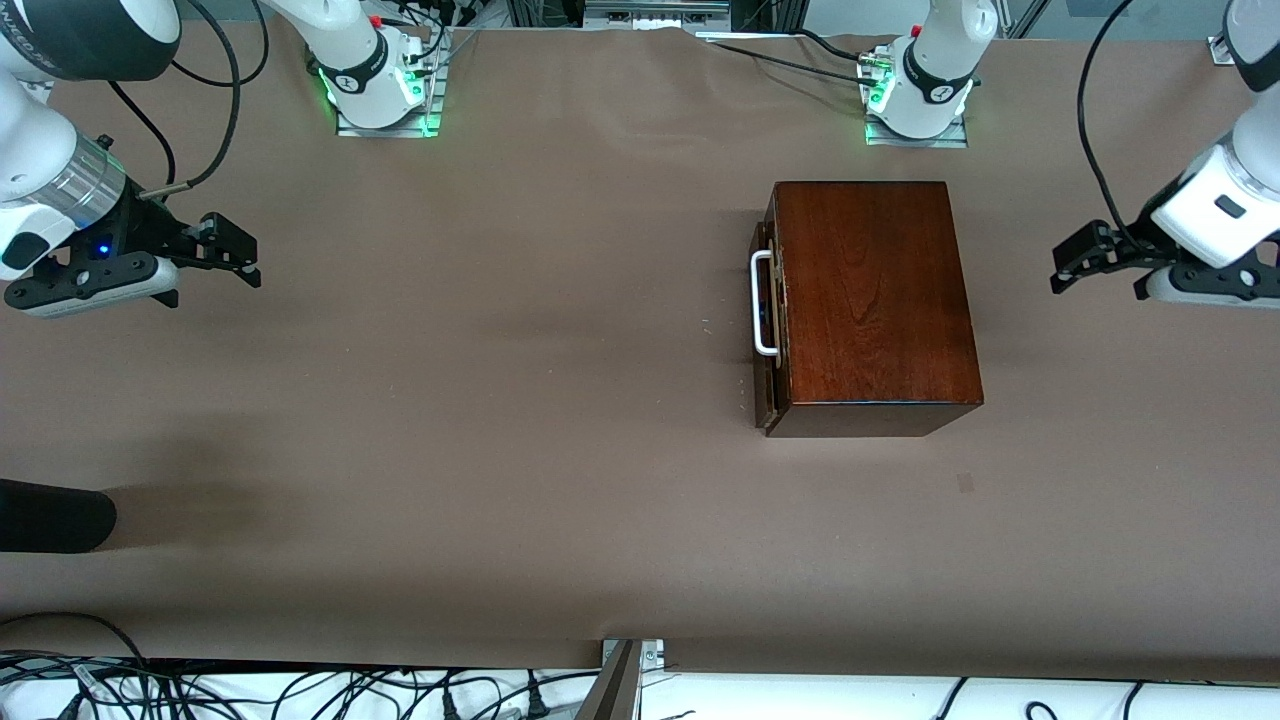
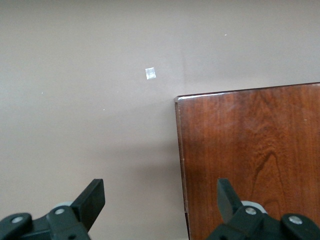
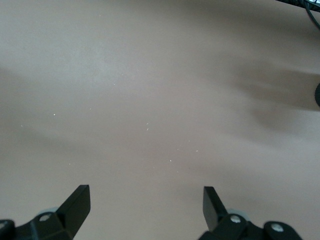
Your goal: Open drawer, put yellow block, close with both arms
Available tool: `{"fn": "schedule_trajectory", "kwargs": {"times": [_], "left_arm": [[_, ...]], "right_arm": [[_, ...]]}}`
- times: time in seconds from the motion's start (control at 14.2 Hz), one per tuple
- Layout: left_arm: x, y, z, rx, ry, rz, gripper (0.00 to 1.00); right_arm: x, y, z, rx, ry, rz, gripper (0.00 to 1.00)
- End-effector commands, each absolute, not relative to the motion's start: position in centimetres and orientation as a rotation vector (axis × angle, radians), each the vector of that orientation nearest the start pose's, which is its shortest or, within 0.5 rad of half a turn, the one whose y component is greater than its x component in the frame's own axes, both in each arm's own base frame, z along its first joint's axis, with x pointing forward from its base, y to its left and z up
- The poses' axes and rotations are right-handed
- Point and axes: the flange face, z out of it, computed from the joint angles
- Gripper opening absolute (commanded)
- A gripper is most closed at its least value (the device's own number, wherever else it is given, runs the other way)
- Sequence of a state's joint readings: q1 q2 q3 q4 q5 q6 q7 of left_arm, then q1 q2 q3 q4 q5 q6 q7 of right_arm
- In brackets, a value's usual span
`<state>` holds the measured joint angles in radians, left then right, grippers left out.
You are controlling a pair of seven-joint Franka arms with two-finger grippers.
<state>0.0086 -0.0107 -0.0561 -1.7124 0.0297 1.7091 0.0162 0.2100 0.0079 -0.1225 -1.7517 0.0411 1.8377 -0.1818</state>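
Observation:
The mahogany box point(image 1: 872, 300) stands on the brown table toward the left arm's end. Its drawer point(image 1: 765, 320) is pushed in almost fully, with the white bar handle point(image 1: 762, 303) facing the right arm's end. No yellow block shows in any view. My left gripper point(image 1: 1070, 262) is open and empty, up in the air at the left arm's end of the table, apart from the box; the left wrist view shows the box top point(image 2: 250, 160) at the right, by its right finger. My right gripper point(image 1: 235, 250) is open and empty over bare table at the right arm's end point(image 3: 147, 200).
A dark rounded object point(image 1: 50, 515) pokes in at the table's edge near the right arm's end, nearer the front camera. A small pale mark point(image 1: 965, 483) lies on the table nearer the front camera than the box. Cables run along the table's front edge.

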Motion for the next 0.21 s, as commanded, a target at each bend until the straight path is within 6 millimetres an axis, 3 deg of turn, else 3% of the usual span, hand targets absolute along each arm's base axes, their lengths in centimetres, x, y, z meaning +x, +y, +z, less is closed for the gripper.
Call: {"fn": "schedule_trajectory", "kwargs": {"times": [0.0,0.14], "left_arm": [[55.07,-3.01,57.55,-3.126,0.105,-0.029,1.00],[55.11,-3.09,57.36,-3.126,0.110,-0.020,1.00]], "right_arm": [[57.03,5.24,56.29,-3.092,-0.384,-0.119,1.00],[57.04,5.16,56.29,-3.093,-0.382,-0.119,1.00]]}}
